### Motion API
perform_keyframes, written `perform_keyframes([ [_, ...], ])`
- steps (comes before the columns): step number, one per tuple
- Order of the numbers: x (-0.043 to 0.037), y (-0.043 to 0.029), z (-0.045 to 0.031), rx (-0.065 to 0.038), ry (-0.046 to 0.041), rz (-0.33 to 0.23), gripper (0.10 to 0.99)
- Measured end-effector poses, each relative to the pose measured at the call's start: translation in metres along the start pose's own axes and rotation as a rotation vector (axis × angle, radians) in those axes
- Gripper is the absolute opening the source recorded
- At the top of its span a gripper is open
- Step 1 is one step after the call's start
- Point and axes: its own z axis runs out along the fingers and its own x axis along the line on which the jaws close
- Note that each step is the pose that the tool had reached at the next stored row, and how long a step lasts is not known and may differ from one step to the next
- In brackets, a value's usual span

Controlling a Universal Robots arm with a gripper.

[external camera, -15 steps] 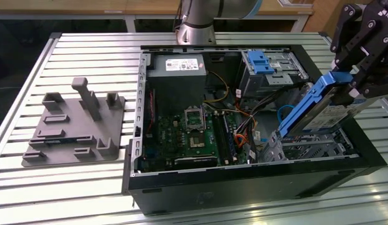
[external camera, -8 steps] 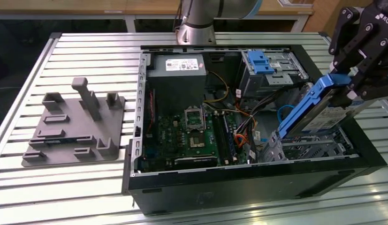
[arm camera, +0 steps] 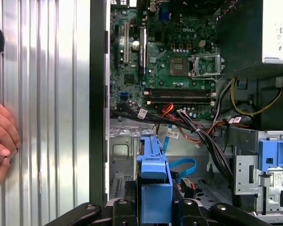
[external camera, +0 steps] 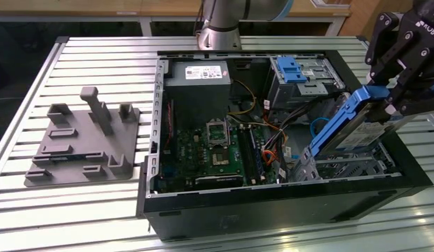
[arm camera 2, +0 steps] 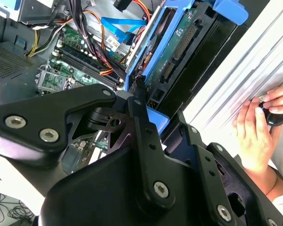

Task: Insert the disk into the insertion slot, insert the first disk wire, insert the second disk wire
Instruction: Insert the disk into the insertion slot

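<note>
Exterior view first; where is the disk [external camera: 355,125]?

Above the corner of the computer case [external camera: 273,210] at that view's right, steeply tilted; its lower end dips toward the slot [external camera: 350,167], the silver cage just beneath, though I cannot tell whether they touch.

And the hand [external camera: 384,97]?

Closed on the disk's upper end, pinching the blue tab there; in the first wrist view the blue edge sits squarely in its grip. I'd judge that hold leaves the lower end free to lead into the cage, and the tilt keeps it off the case wall.

The wires [external camera: 273,140]?

Loose, lying between the cage and the motherboard [external camera: 217,152]; none reaches the disk, so I'd say neither is plugged in yet.

Further out?

The case stands on a slatted tabletop [external camera: 97,220]; a grey fixture [external camera: 84,142] rests well apart at the exterior view's left; in the second wrist view a person's fingers [arm camera 2: 250,134] rest on the tabletop beyond the case wall.
</note>
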Motion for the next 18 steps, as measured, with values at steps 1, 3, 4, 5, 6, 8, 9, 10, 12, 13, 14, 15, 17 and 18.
perform_keyframes([
  [1, 0.0001, 0.0, 0.0007, 0.0, 0.0, 0.0, 0.361],
  [3, 0.0002, 0.0, 0.0022, 0.0, 0.0, 0.0, 0.361],
  [4, 0.0002, 0.0, 0.003, 0.0, 0.0, 0.0, 0.361],
  [5, 0.0003, 0.0, 0.0036, 0.0, 0.0001, 0.0, 0.361],
  [6, 0.0003, 0.0001, 0.0041, 0.0, 0.0004, 0.0, 0.361],
  [8, 0.0003, 0.0001, 0.0052, 0.0, 0.0006, 0.0, 0.361],
  [9, 0.0004, 0.0001, 0.0058, -0.001, 0.0006, 0.0, 0.361],
  [10, 0.0004, 0.0001, 0.0064, 0.0, 0.0005, 0.0, 0.361],
  [12, 0.0005, 0.0001, 0.0071, 0.0, 0.0001, 0.0, 0.361],
  [13, 0.0005, 0.0001, 0.0071, 0.0, 0.0002, 0.0, 0.361],
  [14, 0.0005, 0.0, 0.0071, 0.0, 0.0001, 0.0, 0.361],
  [15, 0.0005, 0.0, 0.0071, 0.0, 0.0001, 0.0, 0.361],
  [17, 0.0005, 0.0, 0.0071, 0.0, -0.0001, 0.001, 0.361],
  [18, 0.0005, -0.0001, 0.0068, -0.001, -0.0002, 0.002, 0.361],
])
